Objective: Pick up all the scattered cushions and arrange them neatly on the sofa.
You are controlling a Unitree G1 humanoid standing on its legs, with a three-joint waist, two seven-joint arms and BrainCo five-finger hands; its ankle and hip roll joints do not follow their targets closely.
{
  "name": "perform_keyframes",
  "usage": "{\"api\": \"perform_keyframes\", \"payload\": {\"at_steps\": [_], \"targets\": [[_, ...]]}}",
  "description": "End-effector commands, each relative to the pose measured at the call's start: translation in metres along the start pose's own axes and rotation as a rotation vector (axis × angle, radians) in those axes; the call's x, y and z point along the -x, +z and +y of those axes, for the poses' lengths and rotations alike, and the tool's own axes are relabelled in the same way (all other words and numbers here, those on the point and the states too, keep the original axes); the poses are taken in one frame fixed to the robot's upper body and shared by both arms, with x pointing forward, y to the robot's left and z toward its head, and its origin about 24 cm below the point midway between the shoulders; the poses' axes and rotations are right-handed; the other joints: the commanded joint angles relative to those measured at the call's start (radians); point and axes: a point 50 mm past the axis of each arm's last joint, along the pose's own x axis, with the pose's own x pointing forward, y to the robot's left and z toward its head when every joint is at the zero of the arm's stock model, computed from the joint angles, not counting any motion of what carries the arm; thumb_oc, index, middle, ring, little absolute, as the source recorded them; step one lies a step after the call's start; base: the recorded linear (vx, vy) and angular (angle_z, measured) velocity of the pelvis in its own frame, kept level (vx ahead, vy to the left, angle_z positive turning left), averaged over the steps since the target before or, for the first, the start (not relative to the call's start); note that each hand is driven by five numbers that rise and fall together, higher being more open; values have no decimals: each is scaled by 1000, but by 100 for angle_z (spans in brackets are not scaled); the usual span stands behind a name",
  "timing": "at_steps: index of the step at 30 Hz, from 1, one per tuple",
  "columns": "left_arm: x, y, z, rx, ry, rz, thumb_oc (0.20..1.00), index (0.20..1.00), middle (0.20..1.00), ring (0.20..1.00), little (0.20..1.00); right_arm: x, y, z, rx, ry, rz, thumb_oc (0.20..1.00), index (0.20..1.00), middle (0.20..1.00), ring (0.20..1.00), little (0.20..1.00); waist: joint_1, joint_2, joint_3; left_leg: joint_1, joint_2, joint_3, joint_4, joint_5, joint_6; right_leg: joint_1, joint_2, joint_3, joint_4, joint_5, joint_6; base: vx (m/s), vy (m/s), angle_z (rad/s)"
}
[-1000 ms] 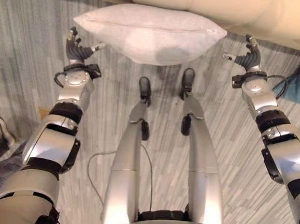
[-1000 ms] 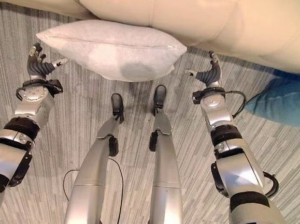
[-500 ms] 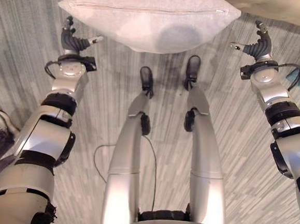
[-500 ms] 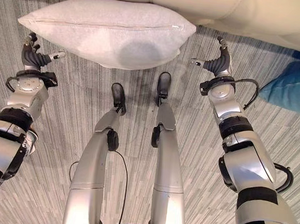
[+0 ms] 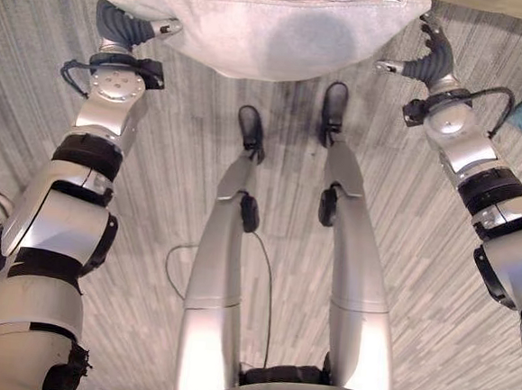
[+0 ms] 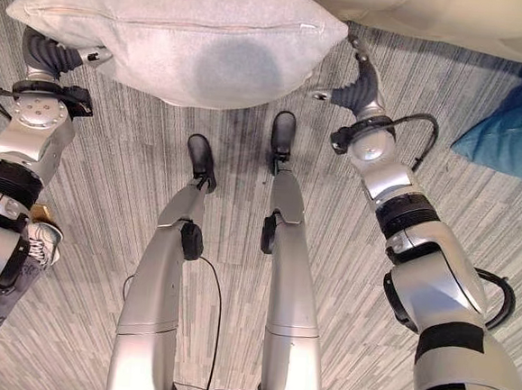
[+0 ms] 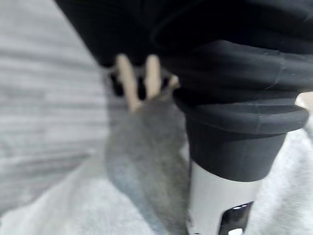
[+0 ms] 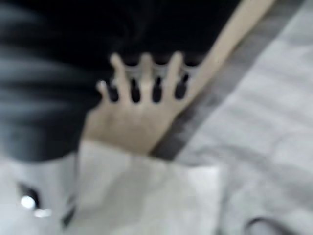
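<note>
- White cushion (image 6: 179, 35): lying on the striped floor (image 6: 347, 256) right in front of the sofa (image 6: 455, 25), its far edge touching or just beside the sofa base; not yet lifted, not yet on the seat.
- Looks plump and soft, pale grey-white fabric, a zip seam running along its length near the top edge, corners slightly pointed; likely to sag if gripped at one end only.
- Left hand (image 5: 121, 23) at the cushion's left end, fingers tucked under or behind the fabric; whether they clasp it cannot be told.
- Right hand (image 6: 355, 85) at the cushion's right end, fingers spread and relaxed, thumb reaching toward the corner, not clamped on anything.
- Blue cushion (image 6: 510, 133) lying on the floor off to the right, well apart from the white one, untouched.
- Judged progress: early stage; grasp of the first cushion just being set up, lift and placing on the sofa left to do, then the blue one.
- Person's shoe (image 6: 45, 237) at the left edge.
</note>
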Motion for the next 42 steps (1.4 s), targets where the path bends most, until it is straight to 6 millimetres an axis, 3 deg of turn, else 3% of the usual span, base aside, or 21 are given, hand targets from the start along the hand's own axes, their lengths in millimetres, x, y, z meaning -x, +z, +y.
{"api": "perform_keyframes", "payload": {"at_steps": [1,4,9,15,18,19,20,21,22,28,29,33,37,38,40,42], "targets": [[6,19,-14,23,-76,-139,1000,1000,1000,1000,1000,4,15,23,12,73,-98,1000,1000,1000,1000,1000,-21,8,-19,-14,83,-97,57,-43,-81,-2,-45,56,39,-49,161,0,0,0],[18,18,-39,76,-147,-146,1000,1000,1000,1000,1000,6,37,43,-15,118,-176,1000,1000,1000,1000,1000,-19,10,-19,-18,82,-98,56,-43,-79,-8,-42,59,40,-49,163,0,0,0],[29,6,-64,94,-211,-99,1000,1000,1000,1000,1000,12,52,69,-89,169,-212,1000,1000,1000,1000,1000,-21,8,-19,-23,82,-100,56,-40,-77,-14,-42,58,42,-48,162,0,0,0],[55,-27,-108,243,-243,109,1000,1000,1000,1000,1000,24,80,107,-280,204,-247,1000,1000,1000,1000,1000,-21,9,-19,-28,82,-106,41,-25,-81,-19,-42,51,47,-48,157,0,0,0],[61,-31,-114,261,-252,131,1000,1000,1000,1000,1000,27,85,113,-332,212,-251,1000,1000,1000,1000,1000,-20,10,-19,-27,82,-109,32,-19,-83,-17,-42,50,45,-47,156,-14,-21,0],[65,-35,-117,276,-254,150,1000,1000,1000,1000,1000,28,88,115,-345,217,-258,925,925,925,925,925,-19,10,-19,-26,83,-111,29,-16,-83,-15,-42,49,45,-48,156,-26,-30,0],[68,-36,-119,282,-255,157,696,696,696,696,696,29,90,117,-359,221,-260,426,426,426,426,426,-18,10,-19,-24,84,-112,23,-13,-84,-14,-41,48,45,-49,155,-27,-38,0],[71,-37,-122,293,-263,161,432,432,432,432,432,31,91,119,-372,222,-262,206,206,206,206,206,-17,11,-19,-23,83,-113,22,-12,-85,-14,-40,47,45,-49,155,-30,-49,0],[72,-34,-124,325,-257,157,200,200,200,200,200,32,92,120,-389,222,-263,200,200,200,200,200,-14,14,-19,-21,82,-117,17,-8,-85,-11,-39,45,47,-50,153,-22,-38,1],[72,-24,-119,424,-224,122,200,200,200,200,200,31,83,113,-374,195,-244,200,200,200,200,200,-10,18,-19,6,82,-120,-4,3,-92,15,-37,37,40,-48,151,-15,-12,0],[74,-20,-117,473,-215,102,200,200,200,200,200,31,72,105,-357,171,-219,200,200,200,200,200,-9,21,-19,48,84,-116,-24,8,-97,59,-37,32,24,-44,151,-50,-27,0],[78,-19,-117,521,-204,100,200,200,200,200,200,32,61,100,-353,155,-189,200,200,200,200,200,-9,23,-19,112,84,-113,-55,13,-105,122,-40,24,1,-42,153,-38,-8,1],[93,-30,-119,538,-231,124,200,200,200,200,200,38,44,92,-318,141,-166,200,200,200,200,200,-7,19,-20,249,85,-109,-97,14,-117,263,-43,10,-36,-53,153,-59,-21,-2],[98,-34,-120,542,-240,133,200,200,200,200,200,40,41,91,-321,145,-161,200,200,200,200,200,-9,15,-19,269,82,-105,-108,44,-115,282,-47,9,-49,-24,149,-99,-34,-2],[104,-40,-122,541,-251,152,200,200,200,200,200,45,34,93,-324,151,-140,200,200,200,200,200,-4,18,-23,320,85,-111,-115,14,-122,328,-45,7,-44,-61,152,0,0,0],[116,-49,-126,575,-261,195,200,200,200,200,200,53,23,95,-338,156,-110,200,200,200,200,200,-5,15,-31,374,77,-109,-143,50,-123,383,-52,4,-68,-36,146,-41,-42,2]]}}
